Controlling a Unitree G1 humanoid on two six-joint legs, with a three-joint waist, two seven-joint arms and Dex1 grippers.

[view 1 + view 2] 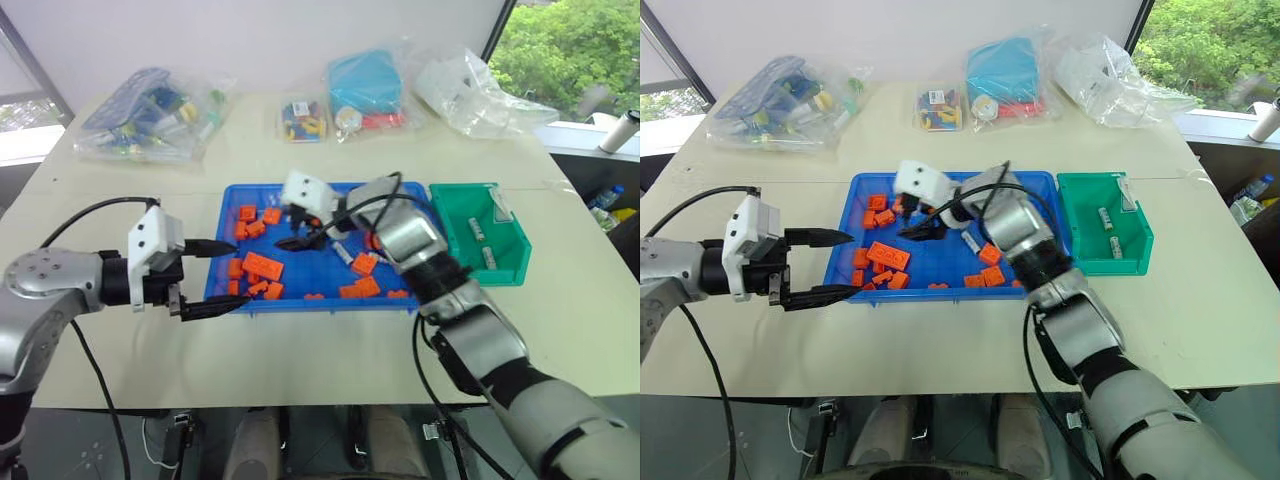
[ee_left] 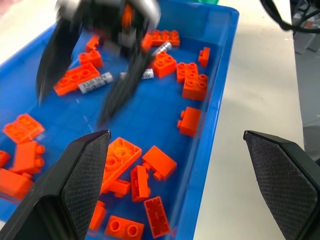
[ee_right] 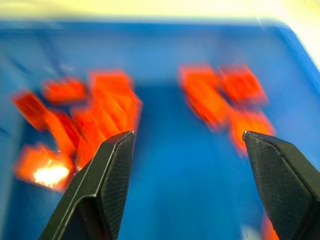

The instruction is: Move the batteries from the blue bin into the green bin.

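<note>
Beige table (image 1: 300, 360) spread with the blue bin (image 1: 225, 205) at centre, right gripper (image 1: 303, 238) held spread and empty above its middle, left gripper (image 1: 213, 277) parted at its left rim, batteries (image 2: 95, 83) scattered inside among orange bricks (image 1: 262, 266), green bin (image 1: 505, 270) set just right of it with more batteries.

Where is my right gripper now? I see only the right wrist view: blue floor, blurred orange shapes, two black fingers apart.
Observer: The right gripper hangs open over the middle of the blue bin, holding nothing.
Operator: Are there batteries already in the green bin?
Observer: Yes, two batteries lie inside the green bin, which stands right of the blue one.
Operator: And do batteries remain in the blue one?
Observer: Yes, the left wrist view shows a battery lying among the orange bricks, near your fingers.
Operator: What is the left gripper doing?
Observer: The left gripper is open at the blue bin's left edge, empty.
</note>
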